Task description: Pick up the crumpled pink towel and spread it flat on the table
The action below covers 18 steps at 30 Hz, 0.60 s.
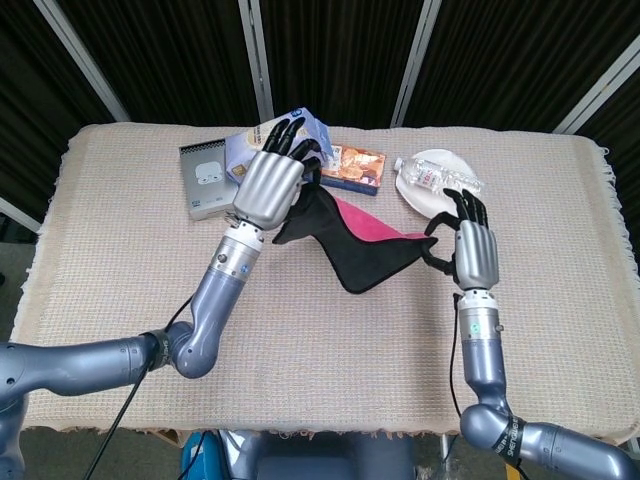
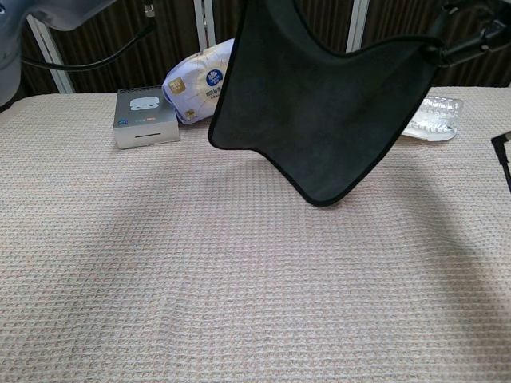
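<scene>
My right hand [image 1: 474, 245] grips one corner of the towel [image 1: 355, 252], fingers curled over the edge, held up above the near right part of the counter [image 1: 120, 270]. My left hand [image 1: 272, 180] grips the opposite corner, fingers closed on the cloth, raised over the middle of the counter toward the far side. The towel hangs stretched between my two hands, off the counter, its dark side facing the chest camera and a strip of pink showing along the upper edge in the head view. Its loose lower corner droops to a point in the middle, above the woven beige cover. In the chest view the towel [image 2: 319, 112] fills the upper middle, and only the dark fingertips of my right hand [image 2: 471, 44] show at the top right.

Farther back on the left lies a grey box [image 1: 209, 180], with a pale blue tissue pack [image 2: 196, 88] just beside it. Behind the towel, near the far edge, is a flat orange packet [image 1: 355, 168]. To the far right sits a white plate [image 1: 425, 195] carrying a clear plastic bottle [image 1: 440, 180] on its side.
</scene>
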Available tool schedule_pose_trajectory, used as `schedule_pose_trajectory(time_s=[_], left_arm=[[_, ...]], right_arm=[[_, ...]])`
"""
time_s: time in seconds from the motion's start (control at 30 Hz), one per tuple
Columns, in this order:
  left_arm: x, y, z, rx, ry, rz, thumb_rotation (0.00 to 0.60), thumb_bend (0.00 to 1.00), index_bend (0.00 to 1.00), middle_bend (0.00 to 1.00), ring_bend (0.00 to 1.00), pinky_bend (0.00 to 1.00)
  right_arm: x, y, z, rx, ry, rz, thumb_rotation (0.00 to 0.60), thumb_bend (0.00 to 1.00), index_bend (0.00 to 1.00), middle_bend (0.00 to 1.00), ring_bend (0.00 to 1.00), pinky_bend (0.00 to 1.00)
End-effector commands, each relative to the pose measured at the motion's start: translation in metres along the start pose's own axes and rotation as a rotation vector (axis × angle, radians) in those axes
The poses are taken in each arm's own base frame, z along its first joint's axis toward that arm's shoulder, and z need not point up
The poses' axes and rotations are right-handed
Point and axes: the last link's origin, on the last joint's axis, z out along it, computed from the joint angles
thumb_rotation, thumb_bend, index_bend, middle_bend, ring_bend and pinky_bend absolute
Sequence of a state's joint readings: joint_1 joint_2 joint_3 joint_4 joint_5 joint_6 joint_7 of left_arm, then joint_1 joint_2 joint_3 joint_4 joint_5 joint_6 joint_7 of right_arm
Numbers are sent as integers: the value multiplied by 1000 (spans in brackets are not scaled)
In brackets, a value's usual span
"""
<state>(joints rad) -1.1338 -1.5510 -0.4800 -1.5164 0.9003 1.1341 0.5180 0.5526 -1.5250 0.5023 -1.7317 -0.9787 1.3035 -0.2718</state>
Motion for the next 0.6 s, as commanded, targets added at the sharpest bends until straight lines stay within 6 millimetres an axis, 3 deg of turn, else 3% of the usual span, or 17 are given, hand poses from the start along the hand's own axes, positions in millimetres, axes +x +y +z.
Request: schedule_pose_trajectory(time_s=[0.03,0.27,0.6], left_arm=[[1,-10,-4,16,-7,-19,600,485,556,257,29,51],[2,-24,-10,43,-15,-54,600,484,553,258,29,51],[-11,-25,-2,82,-10,-104,600,484,553,262,29,51]], right_arm=[[2,-14,10,30,17,-14,600,469,706,173,0,0],[8,-36,36,51,69,-44,600,468,707,174,0,0],[15,-49,76,33,144,-84,600,468,706,175,0,0]])
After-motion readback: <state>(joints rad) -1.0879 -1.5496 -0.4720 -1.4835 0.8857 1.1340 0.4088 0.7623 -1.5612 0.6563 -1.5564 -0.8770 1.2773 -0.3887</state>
